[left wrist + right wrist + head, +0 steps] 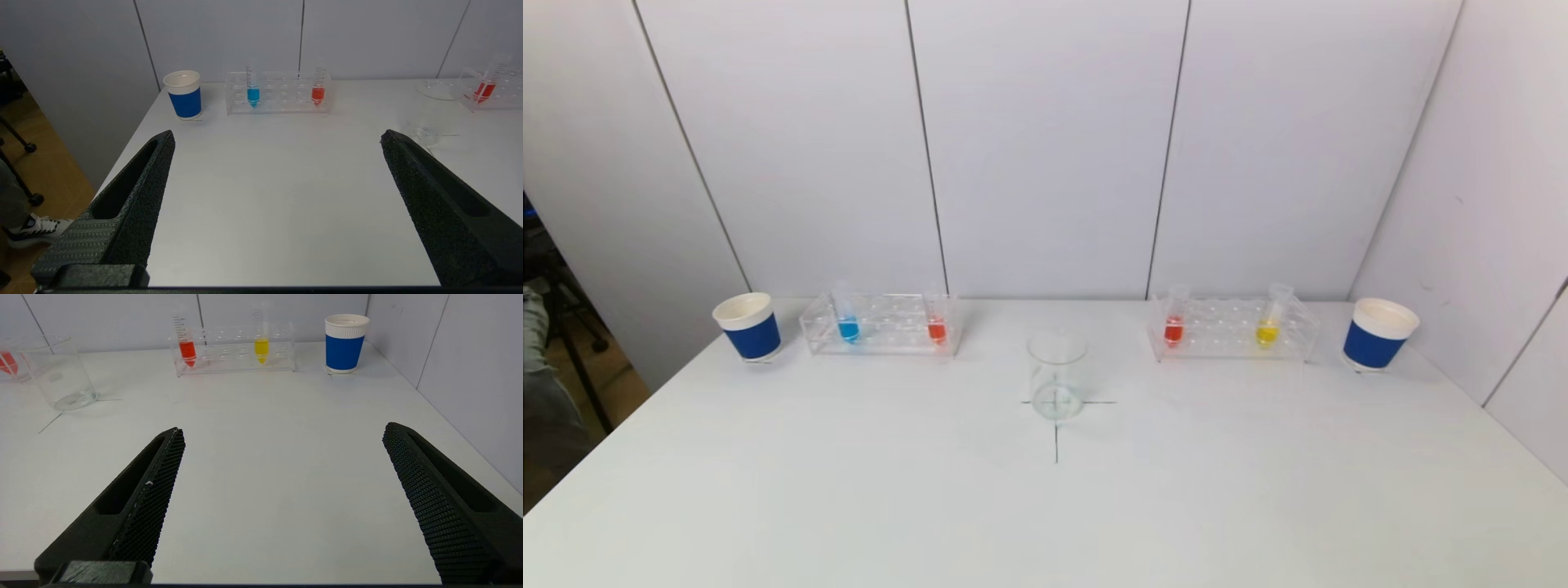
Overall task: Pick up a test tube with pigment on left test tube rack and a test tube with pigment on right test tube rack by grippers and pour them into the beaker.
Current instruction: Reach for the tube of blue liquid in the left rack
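The clear left test tube rack [882, 325] at the back left of the table holds a tube of blue pigment [848, 327] and a tube of red pigment [937, 328]. On the back right, the right test tube rack [1232, 328] carries a red tube [1174, 328] and a yellow tube [1267, 331]. An empty glass beaker [1058, 376] stands between them on a cross mark. Neither arm shows in the head view. My left gripper [278, 136] is open over bare table, well short of its rack [278, 93]. My right gripper [282, 430] is open too, far from its rack [235, 349].
A blue and white paper cup [748, 327] stands beside the left rack, another cup [1377, 333] beside the right rack. White wall panels close off the back and right. The table's left edge drops to the floor, where a chair's wheeled legs and a person's shoe [32, 228] show.
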